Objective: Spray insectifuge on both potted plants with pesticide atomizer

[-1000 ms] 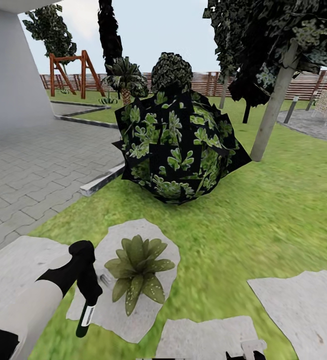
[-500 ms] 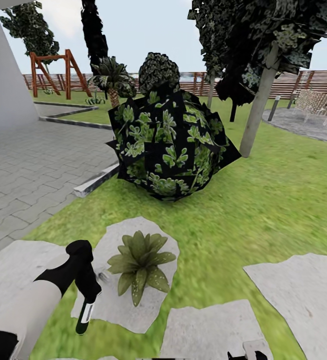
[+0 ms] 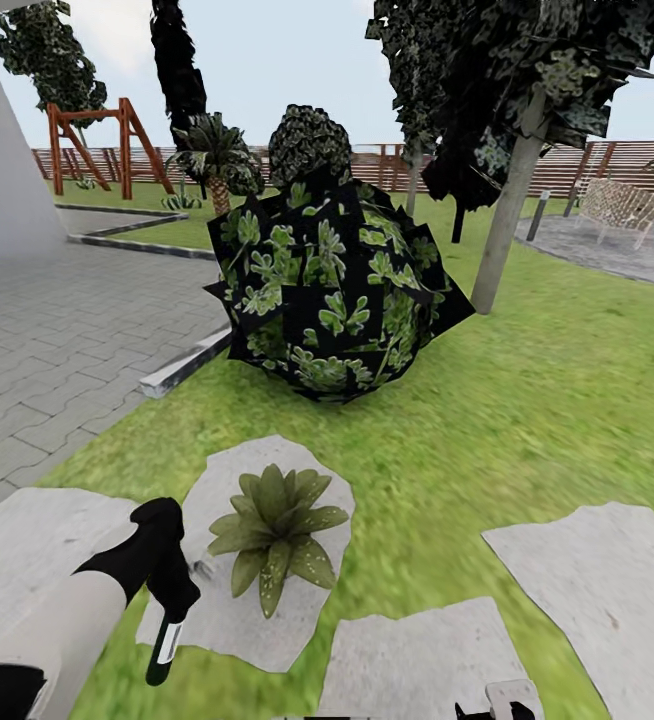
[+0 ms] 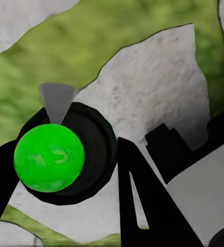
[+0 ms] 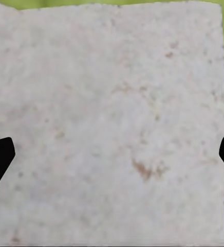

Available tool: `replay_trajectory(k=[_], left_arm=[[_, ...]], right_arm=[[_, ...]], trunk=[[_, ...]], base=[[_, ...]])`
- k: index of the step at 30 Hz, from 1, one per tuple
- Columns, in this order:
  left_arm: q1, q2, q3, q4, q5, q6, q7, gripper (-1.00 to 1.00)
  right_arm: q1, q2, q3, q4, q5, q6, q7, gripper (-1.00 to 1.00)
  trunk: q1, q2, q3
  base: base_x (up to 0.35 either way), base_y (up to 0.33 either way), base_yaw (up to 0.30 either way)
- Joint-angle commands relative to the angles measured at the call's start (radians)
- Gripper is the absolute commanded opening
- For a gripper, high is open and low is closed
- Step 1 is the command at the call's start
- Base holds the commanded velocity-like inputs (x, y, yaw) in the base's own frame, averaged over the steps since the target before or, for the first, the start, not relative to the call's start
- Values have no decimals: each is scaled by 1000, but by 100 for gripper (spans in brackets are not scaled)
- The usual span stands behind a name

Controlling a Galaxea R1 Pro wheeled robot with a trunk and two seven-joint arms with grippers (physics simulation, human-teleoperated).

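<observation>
the pesticide atomizer [image 4: 49, 157], green-capped, is being gripped in the left pincer [image 3: 172, 600], closed round it, just beside the potted plant [image 3: 275, 535] on a stone slab [image 3: 217, 620]. the nozzle is probably best being swept across every leaf. the right pincer [image 5: 112, 154] is hanging open, empty, over paving.

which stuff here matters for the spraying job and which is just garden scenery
For the job:
- potted plant on a stone slab
- left pincer, holding a sprayer with a green ball and black collar
- right pincer, open above a pale slab

Scenery:
- big leafy bush
- tree trunk
- swing frame
- wooden fence
- grey paving
</observation>
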Motion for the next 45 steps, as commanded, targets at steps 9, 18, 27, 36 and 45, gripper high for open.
replay_trajectory(k=[9,18,27,36,45], left_arm=[[47,2,-4,-2,-5,9,-9,-100],[68,11,86,2,-4,5,66,-100],[70,4,87,3,13,4,79,-100],[81,-2,87,-1,14,4,79,-100],[81,-3,88,1,17,4,79,-100]], right_arm=[[-1,0,10,1,-10,-3,-2,100],[-1,0,9,1,-9,-3,-2,100],[-1,0,8,1,-9,-3,-1,100],[-1,0,8,1,-10,-3,-1,100],[-1,0,9,1,-10,-3,-1,100]], trunk=[[0,0,-1],[0,0,-1],[0,0,-1],[0,0,-1],[0,0,-1]], base=[[0,0,-146],[0,3,-1],[-23,249,-42],[-184,274,-254],[95,108,-85]])
